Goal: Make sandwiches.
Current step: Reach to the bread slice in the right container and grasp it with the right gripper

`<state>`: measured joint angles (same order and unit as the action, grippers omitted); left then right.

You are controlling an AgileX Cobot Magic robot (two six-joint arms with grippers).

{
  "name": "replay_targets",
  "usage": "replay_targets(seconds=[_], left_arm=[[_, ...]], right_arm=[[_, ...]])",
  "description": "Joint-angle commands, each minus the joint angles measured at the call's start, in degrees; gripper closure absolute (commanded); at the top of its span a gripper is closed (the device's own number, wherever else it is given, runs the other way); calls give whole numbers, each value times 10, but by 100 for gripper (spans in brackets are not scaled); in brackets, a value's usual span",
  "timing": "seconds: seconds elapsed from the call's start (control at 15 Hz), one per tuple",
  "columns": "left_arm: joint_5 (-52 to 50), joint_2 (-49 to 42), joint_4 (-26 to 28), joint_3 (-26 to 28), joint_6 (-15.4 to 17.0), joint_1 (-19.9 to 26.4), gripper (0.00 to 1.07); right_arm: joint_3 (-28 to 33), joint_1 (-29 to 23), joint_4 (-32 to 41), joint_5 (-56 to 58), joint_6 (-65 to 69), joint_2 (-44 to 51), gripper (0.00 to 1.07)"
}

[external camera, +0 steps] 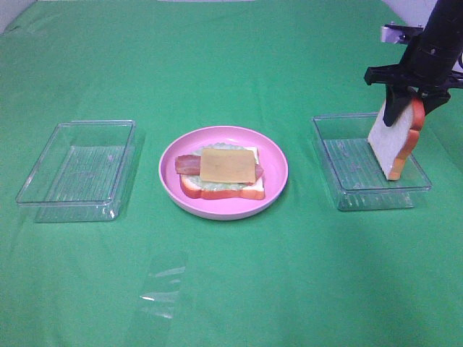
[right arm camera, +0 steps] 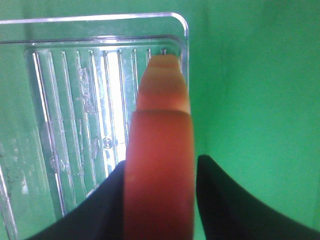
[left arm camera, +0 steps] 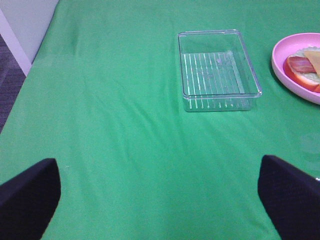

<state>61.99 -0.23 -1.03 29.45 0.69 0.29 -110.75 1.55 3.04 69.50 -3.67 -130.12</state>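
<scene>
Hanging vertically, right tool [external camera: 406,101] clamps bread slice [external camera: 393,142].

This looks like a robot test room, not a real kitchen. A green cloth covers the whole counter [external camera: 231,65]. The food on the pink plate [external camera: 273,153] is toy food. A plain white wall [left arm camera: 22,25] shows at the upper left.

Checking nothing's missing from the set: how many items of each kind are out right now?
Clear trays: 2, left and right
Pink plate: 1
Bread slices: 2, one on the plate, one held
Cheese slice: 1
Bacon: 1
Lettuce: 1
Total: 8
</scene>
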Motion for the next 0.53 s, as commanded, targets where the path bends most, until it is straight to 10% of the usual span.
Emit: replay_targets(seconds=[0.07,0.53], left_arm=[[-6,-11,0,1,-1,-1,6],[-6,-11,0,1,-1,-1,6]], right_arm=[[-4,0,-4,70,3,-1,69],[-4,0,-3,71,1,-1,84]])
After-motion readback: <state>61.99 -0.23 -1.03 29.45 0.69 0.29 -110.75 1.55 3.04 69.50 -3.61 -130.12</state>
